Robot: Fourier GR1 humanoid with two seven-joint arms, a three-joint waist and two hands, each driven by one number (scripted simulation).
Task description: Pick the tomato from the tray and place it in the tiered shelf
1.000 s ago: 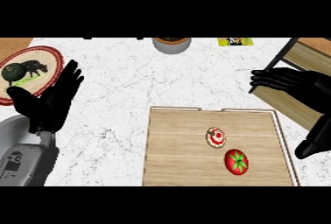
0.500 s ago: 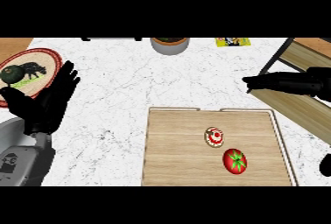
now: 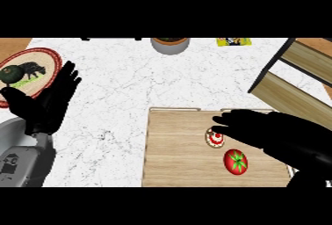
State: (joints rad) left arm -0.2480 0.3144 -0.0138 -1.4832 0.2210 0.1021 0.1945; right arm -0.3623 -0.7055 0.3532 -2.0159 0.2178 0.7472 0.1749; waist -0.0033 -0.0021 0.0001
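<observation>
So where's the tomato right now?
In the head view, the tomato lies on the wooden tray at lower right, beside a small round item, just below the right hand.

Views: head view only.
Facing: steeply down, close over marble counter (image 3: 130, 88) and wooden tray (image 3: 178, 154).

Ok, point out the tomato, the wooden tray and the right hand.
tomato (image 3: 236, 161): head view, on the red skin beside its green stem.
wooden tray (image 3: 175, 154): head view, on bare wood at its left part.
right hand (image 3: 272, 132): head view, on the back of the hand.
</observation>
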